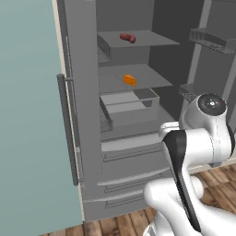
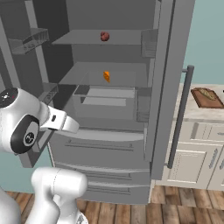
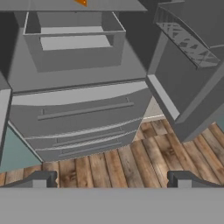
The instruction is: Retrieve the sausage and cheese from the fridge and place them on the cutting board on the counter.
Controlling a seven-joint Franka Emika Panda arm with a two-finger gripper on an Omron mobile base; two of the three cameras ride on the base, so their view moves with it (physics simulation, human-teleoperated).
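Observation:
The grey fridge (image 1: 85, 115) stands with both doors swung wide. On its top shelf lies the reddish-brown sausage (image 1: 127, 38) (image 2: 104, 36). One shelf lower sits the orange cheese (image 1: 130, 80) (image 2: 106, 76), whose edge also peeks in at the top of the hand view (image 3: 81, 2). My gripper (image 3: 112, 180) is open with nothing between its fingertips (image 3: 41, 179); it hangs low in front of the fridge, facing the lower drawers, well below both foods. The brown cutting board (image 2: 208, 97) rests on the pale counter (image 2: 192, 114) to the fridge's right.
Open doors with wire bins (image 1: 213, 39) (image 2: 30, 40) flank the arm on both sides. A clear crisper bin (image 3: 72, 41) sits under the cheese shelf, above the closed lower drawers (image 3: 83, 111). Wooden floor (image 3: 144, 153) lies in front; cream cabinets (image 2: 192, 162) stand under the counter.

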